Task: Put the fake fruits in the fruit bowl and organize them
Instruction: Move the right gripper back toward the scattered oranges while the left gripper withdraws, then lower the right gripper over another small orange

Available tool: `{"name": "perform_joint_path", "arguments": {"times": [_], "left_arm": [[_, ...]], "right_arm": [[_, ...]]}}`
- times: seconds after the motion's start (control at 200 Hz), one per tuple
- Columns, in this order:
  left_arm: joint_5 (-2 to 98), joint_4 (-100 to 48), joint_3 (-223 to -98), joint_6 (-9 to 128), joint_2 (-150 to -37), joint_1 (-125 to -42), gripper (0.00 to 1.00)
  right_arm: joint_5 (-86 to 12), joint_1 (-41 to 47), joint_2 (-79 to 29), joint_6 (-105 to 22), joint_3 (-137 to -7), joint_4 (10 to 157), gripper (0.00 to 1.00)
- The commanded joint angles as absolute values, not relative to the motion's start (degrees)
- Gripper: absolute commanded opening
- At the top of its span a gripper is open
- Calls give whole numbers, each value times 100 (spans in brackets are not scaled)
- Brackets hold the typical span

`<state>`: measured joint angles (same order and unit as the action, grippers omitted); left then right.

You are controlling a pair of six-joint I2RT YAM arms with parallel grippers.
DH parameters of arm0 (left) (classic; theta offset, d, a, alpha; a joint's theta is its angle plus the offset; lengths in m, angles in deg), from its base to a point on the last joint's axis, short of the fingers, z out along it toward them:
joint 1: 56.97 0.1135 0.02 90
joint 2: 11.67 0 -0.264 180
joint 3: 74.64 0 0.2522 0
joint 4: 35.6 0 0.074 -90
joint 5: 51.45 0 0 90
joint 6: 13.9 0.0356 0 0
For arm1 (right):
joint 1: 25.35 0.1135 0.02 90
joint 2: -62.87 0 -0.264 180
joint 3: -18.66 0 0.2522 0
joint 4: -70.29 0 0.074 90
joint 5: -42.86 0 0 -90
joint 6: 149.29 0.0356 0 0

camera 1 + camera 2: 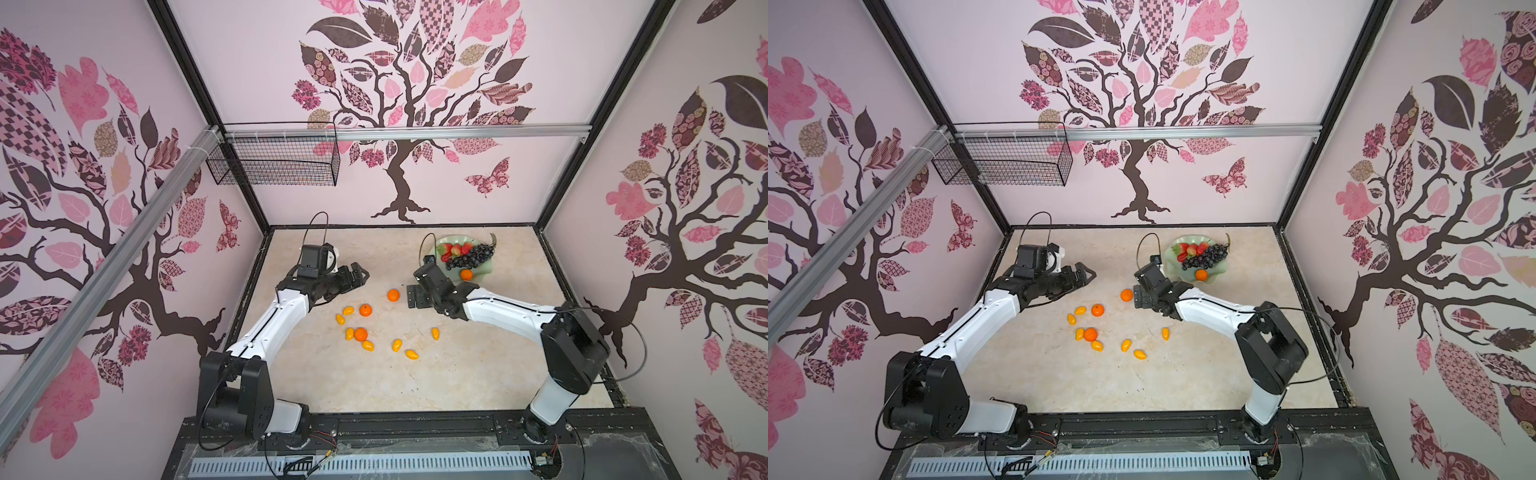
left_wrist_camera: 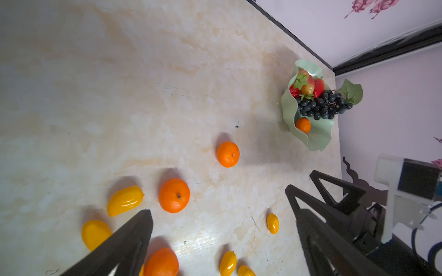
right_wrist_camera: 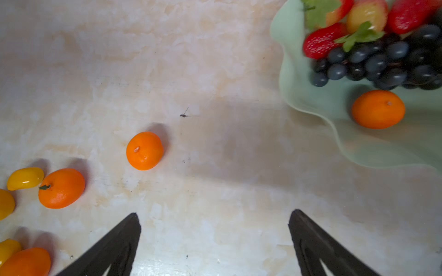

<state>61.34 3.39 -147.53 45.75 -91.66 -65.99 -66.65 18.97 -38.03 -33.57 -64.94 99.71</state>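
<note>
While both arms hang over the bench (image 1: 478, 374) w/ nothing in them, the fruit bowl (image 1: 484, 271) sits at the upper right of the bench in both top views. It already holds the strawberries (image 1: 455, 249), the grape bunch (image 1: 473, 255) & one tangerine (image 1: 466, 274).

Right fingers (image 3: 119, 239) are spread wide and empty, down-left of the bowl in a top view, just beside the nearest loose tangerine (image 1: 393, 295). Right wrist view shows that fruit left of centre, not btwn the fingers yet. Left fingers (image 2: 129, 239) are apart too, gripping nothing, up-left of the scatter.

Out on the bench: two more tangerines (image 1: 365, 310) and seven kumquats (image 1: 397, 344), centre to lower centre, well apart from the bowl.

My read: roughly a third done, and the step in hand looks like the right arm lining up its next pick. Next move prob calls for swinging left so the fingers straddle that near tangerine, dropping to bench level and closing gently. It's round plastic, so it could roll or squirt out. Then carry it up-right & release in the bare front part of the bowl, clear of the grapes.
</note>
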Motion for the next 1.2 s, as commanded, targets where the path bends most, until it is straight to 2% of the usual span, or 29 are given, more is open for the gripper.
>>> {"name": "perform_joint_path", "arguments": {"times": [0.0, 0.12, 0.27, 0.615, 1.195], "left_arm": [[6376, 321, -14474, 4807, -8998, -6349, 99], [6369, 307, -14416, 4899, -9032, -6305, 99], [6678, 232, -14424, 4816, -9174, -6247, 99], [7051, 26, -14387, 4631, -9307, -6082, 99], [7164, 107, -14440, 4859, -9315, -6082, 99]], "right_arm": [[-6718, 2210, -4484, -3379, -7352, 10690, 99], [-6292, 2216, -4969, -3248, -7907, 10821, 99], [-6167, 2212, -5505, -3230, -8488, 11050, 88], [-6529, 2210, -6842, -3300, -10297, 12402, 79], [-6193, 1974, -7316, -3475, -10727, 12407, 67]]}}
